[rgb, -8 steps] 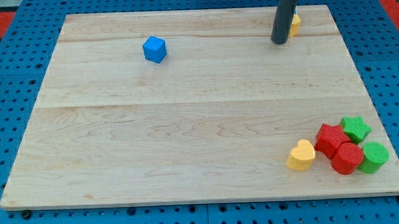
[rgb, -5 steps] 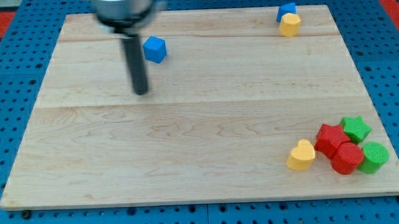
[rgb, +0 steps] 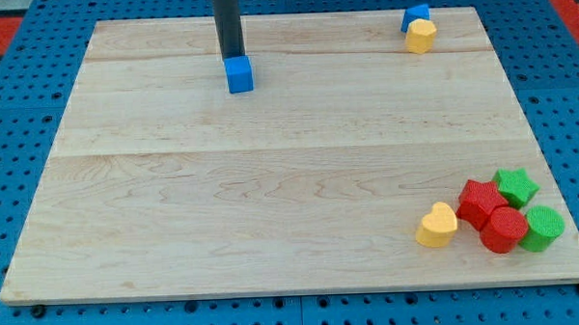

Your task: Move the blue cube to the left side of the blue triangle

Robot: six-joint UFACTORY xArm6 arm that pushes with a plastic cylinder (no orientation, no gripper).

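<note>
The blue cube (rgb: 238,75) sits on the wooden board in the upper left-centre. My tip (rgb: 231,56) touches the cube's top-left edge, just above it in the view. The blue triangle (rgb: 416,17) lies near the board's top right edge, far to the right of the cube, with a yellow block (rgb: 420,36) touching it just below.
At the bottom right is a cluster: a yellow heart (rgb: 437,225), a red block (rgb: 480,201), a red cylinder (rgb: 504,229), a green star (rgb: 516,186) and a green cylinder (rgb: 542,228). The wooden board (rgb: 271,182) rests on a blue pegboard.
My rod moved from the top right to below-left of the cube, then up to the cube's top. The blue cube has shifted slightly right and down and turned.
</note>
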